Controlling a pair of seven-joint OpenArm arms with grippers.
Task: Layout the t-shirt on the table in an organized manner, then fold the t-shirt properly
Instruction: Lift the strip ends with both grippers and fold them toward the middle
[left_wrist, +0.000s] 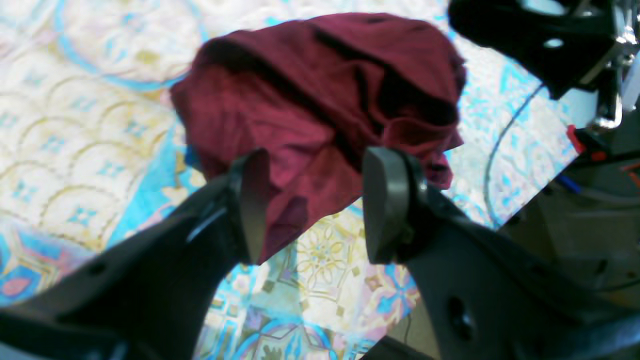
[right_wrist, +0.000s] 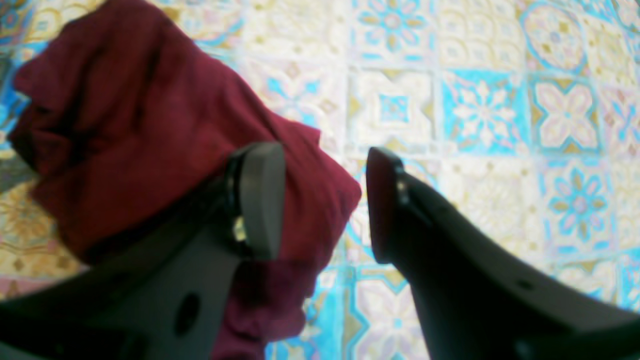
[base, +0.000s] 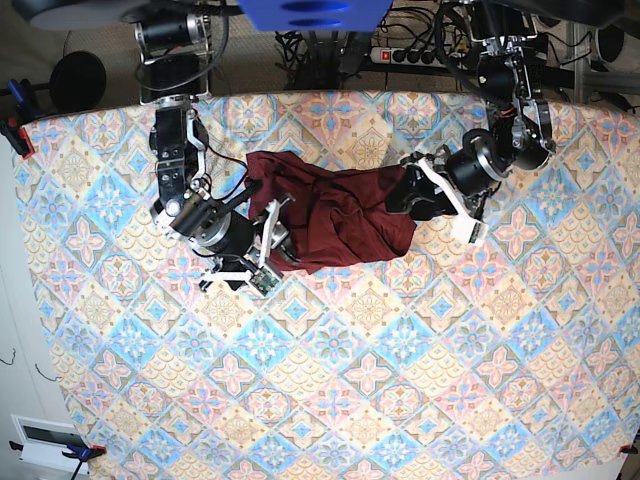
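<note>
The t-shirt (base: 330, 210) is seen bunched in a crumpled heap on the patterned worktop (base: 400, 380), lying between the two hands, so the laying-out step is judged to be in hand and no folding has begun. The right hand (right_wrist: 325, 202) is held with its fingers well parted; a lobe of maroon cloth is seen behind and partly between them, but nothing is clamped. The left hand (left_wrist: 312, 205) is likewise held partly open, the heap lying just ahead of its fingertips with a hanging edge of fabric showing in the gap; no cloth is gripped there either. In the base view each hand is placed at an opposite end of the heap. For the next move, an edge, hem or shoulder would probably have to be found at each side, pinched firmly, and drawn apart so that the thin jersey is spread flat; which part of the garment lies nearest each hand cannot be told.
</note>
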